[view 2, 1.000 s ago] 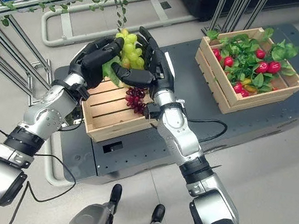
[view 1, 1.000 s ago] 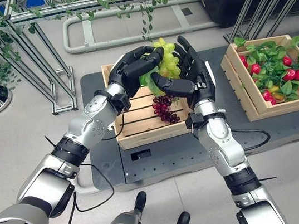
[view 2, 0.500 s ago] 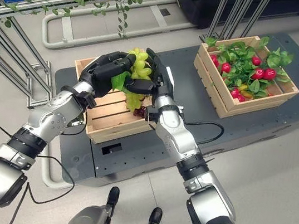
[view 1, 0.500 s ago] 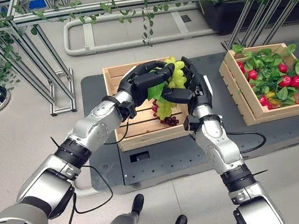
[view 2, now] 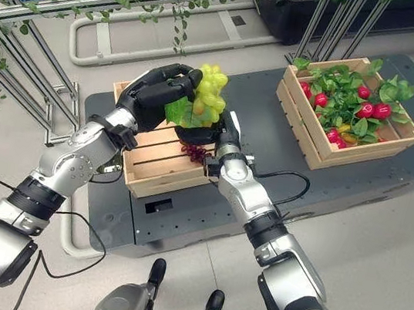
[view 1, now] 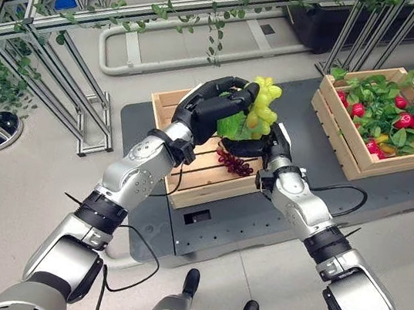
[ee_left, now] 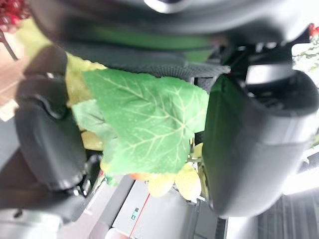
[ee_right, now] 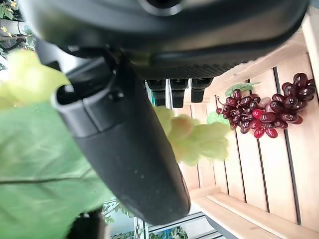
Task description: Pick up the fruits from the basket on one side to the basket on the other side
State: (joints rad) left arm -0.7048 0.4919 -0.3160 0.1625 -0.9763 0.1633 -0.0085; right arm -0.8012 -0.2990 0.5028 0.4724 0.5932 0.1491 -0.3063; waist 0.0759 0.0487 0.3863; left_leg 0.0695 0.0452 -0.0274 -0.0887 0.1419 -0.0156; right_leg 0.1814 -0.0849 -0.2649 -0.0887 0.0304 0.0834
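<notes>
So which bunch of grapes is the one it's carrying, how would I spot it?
Find the slatted wooden crate nearer the robot, left of the leafy crate. Just above it both dark hands, left hand and right hand, cup the green grapes. They are pale yellow-green with a big leaf, unlike the dark red grapes lying on the slats below.

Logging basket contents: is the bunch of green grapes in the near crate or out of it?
Out. The green grapes are held above the near crate between the left hand and right hand; purple grapes lie inside.
</notes>
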